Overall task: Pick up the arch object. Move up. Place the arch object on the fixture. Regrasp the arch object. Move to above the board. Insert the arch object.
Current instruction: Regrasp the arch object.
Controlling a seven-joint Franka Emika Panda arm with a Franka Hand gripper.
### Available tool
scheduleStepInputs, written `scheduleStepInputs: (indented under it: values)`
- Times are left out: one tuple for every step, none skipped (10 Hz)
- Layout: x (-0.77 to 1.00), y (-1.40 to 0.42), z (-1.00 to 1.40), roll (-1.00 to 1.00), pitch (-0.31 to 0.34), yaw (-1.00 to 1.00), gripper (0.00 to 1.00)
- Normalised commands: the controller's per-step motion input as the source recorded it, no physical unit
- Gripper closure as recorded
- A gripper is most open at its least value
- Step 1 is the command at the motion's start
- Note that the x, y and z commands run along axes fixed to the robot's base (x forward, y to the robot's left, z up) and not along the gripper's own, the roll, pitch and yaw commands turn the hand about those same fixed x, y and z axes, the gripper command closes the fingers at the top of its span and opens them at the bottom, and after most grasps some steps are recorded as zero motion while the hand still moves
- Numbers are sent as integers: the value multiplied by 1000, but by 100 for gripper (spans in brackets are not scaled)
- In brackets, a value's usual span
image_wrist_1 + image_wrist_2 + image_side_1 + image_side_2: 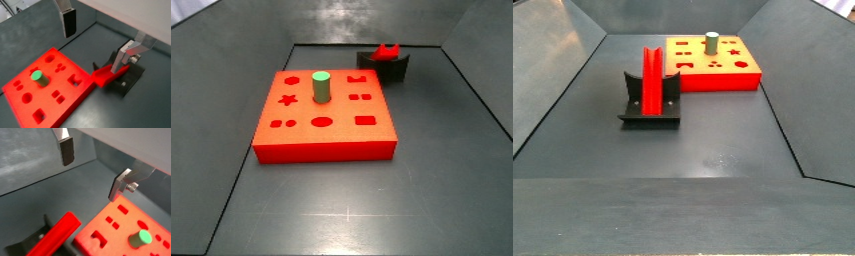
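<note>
Gripper (pixel 97 40) fingers sit closest to the wrist cameras, spread wide and released, nothing between them. One finger (pixel 69 22) is a silver plate with a dark pad, its mate (pixel 122 57) a silver plate with a screw at the side. Same wide gap in a wrist view (pixel 93 170). Gripper hangs clear above the floor, over the fixture and the board's edge, touching neither; neither side view shows it.

Arch object (pixel 103 77) lies on the fixture (pixel 130 80), released, its notched end face just beside the board (pixel 47 90). In a wrist view the red bar (pixel 57 235) rests in the black cradle (pixel 23 245), close to the board corner (pixel 127 233). In a side view the bar (pixel 651 78) lies lengthwise along the fixture (pixel 651 105), overhanging toward 12 o'clock. The board (pixel 714 65) is at about 1 o'clock from it, apart.

In a side view the fixture (pixel 392 68) with the bar end (pixel 388 49) is at 1 o'clock from the board (pixel 325 115). Green peg (pixel 322 86) stands upright in the board; also seen at (pixel 38 76), (pixel 140 238), (pixel 711 42).

Grey floor (pixel 438 190), sloped walls around.
</note>
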Motion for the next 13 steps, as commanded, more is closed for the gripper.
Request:
scheduleStepInputs:
  values:
    - [-17, -33, 10, 1000, 10, -2, 0]
    - [-12, -29, 15, 1000, 7, -1, 0]
    - [-4, -19, 14, 1000, 5, 1, 0]
    - [-3, -17, 14, 1000, 6, 2, 0]
    - [-2, -17, 11, 1000, 13, 4, 0]
    - [1, -15, 9, 1000, 18, 5, 0]
    - [17, -21, -1, 1000, 26, 8, 0]
    - [29, -26, -2, 1000, 39, 12, 0]
    - [38, -29, -2, 1000, 52, 16, 0]
    - [53, -28, -4, 1000, 68, 22, 0]
    - [65, -31, -2, 1000, 88, 29, 0]
    - [78, -37, 1, 1000, 120, 44, 0]
    - [87, -40, -2, 1000, 150, 63, 0]
